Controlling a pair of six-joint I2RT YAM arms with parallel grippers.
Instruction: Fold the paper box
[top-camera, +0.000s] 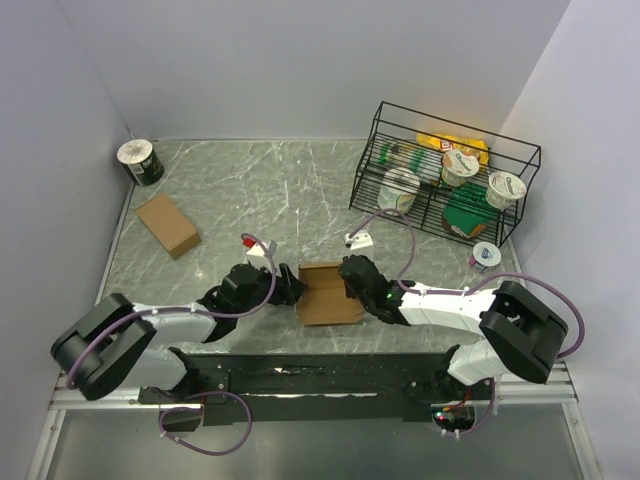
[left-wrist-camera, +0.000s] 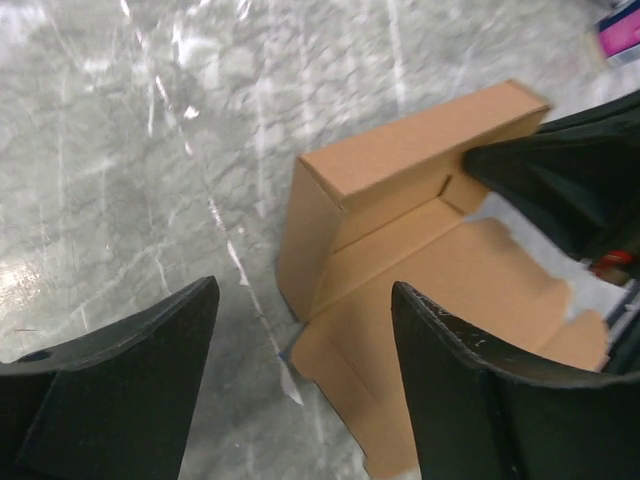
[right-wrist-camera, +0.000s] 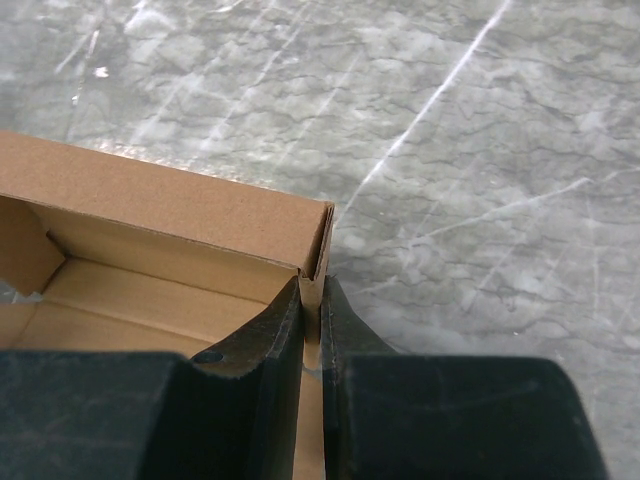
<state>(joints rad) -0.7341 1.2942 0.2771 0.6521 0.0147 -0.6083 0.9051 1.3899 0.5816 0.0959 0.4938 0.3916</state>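
Note:
The paper box lies at the table's near middle, partly folded: its far wall and side walls stand up and its near flap lies flat. My right gripper is shut on the box's right side wall; in the right wrist view the fingers pinch the cardboard edge just below the far right corner. My left gripper stands open at the box's left side. In the left wrist view its fingers straddle the box's far left corner without touching it.
A closed brown cardboard box lies at the left. A canister stands in the far left corner. A black wire rack with cups and packets fills the far right, with a small cup in front of it.

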